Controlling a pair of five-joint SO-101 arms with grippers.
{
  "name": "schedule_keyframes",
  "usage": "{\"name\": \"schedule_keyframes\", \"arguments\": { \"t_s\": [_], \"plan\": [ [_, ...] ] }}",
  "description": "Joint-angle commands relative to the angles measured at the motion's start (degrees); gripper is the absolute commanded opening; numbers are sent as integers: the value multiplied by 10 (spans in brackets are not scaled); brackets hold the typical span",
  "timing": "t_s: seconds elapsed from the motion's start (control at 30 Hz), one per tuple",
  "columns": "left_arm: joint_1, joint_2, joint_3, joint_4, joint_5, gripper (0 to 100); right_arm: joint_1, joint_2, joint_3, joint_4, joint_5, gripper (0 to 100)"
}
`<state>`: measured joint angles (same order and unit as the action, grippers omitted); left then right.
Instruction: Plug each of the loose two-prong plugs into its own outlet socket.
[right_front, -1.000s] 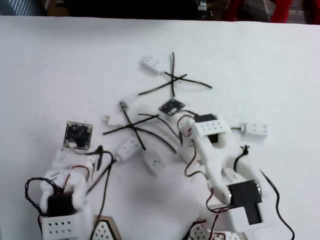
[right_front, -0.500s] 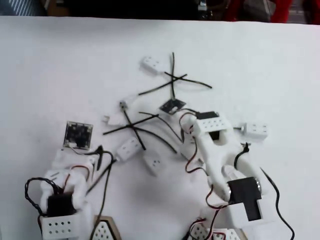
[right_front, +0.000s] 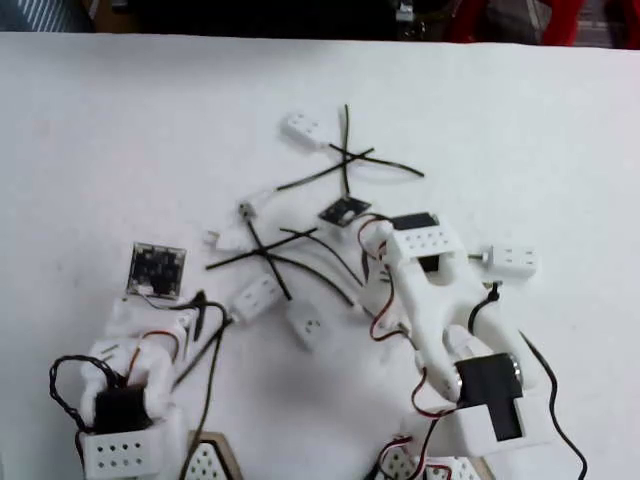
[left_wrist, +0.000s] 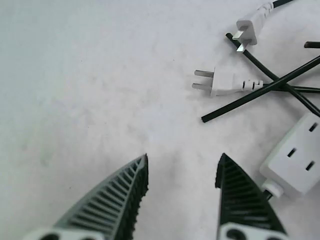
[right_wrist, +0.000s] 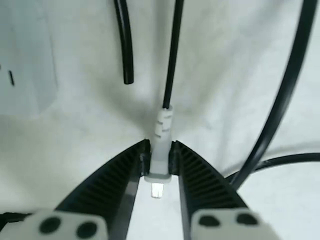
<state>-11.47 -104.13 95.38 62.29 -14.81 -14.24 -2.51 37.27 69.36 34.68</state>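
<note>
Both arms are white printed shells with black servo blocks; the left arm (right_front: 125, 390) carries looping black and red cables, the right arm (right_front: 440, 320) thin red wires and a black cable. Their fingers (left_wrist: 120, 200) are dark, tapered and ribbed inside, set in white bases with round holes.

I've eased the right arm (right_front: 440, 320) slightly toward the table's (right_front: 120, 120) far side, the plug (right_wrist: 161, 125) in its gripper (right_wrist: 160, 144).

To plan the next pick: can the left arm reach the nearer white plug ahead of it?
Probably yes. The left gripper is open, bare table lies between it and the plug; black cords cross only its cable end.
</note>
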Motion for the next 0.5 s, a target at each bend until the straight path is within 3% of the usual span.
{"name": "schedule_keyframes", "arguments": {
  "t_s": [0.0, 0.47],
  "plan": [
    [-3, -2, -4, -13, -7, 229, 3, -15, -18, 7, 6, 63],
    [-3, -2, -4, -13, -7, 229, 3, -14, 4, 8, 25, 66]
  ]
}}
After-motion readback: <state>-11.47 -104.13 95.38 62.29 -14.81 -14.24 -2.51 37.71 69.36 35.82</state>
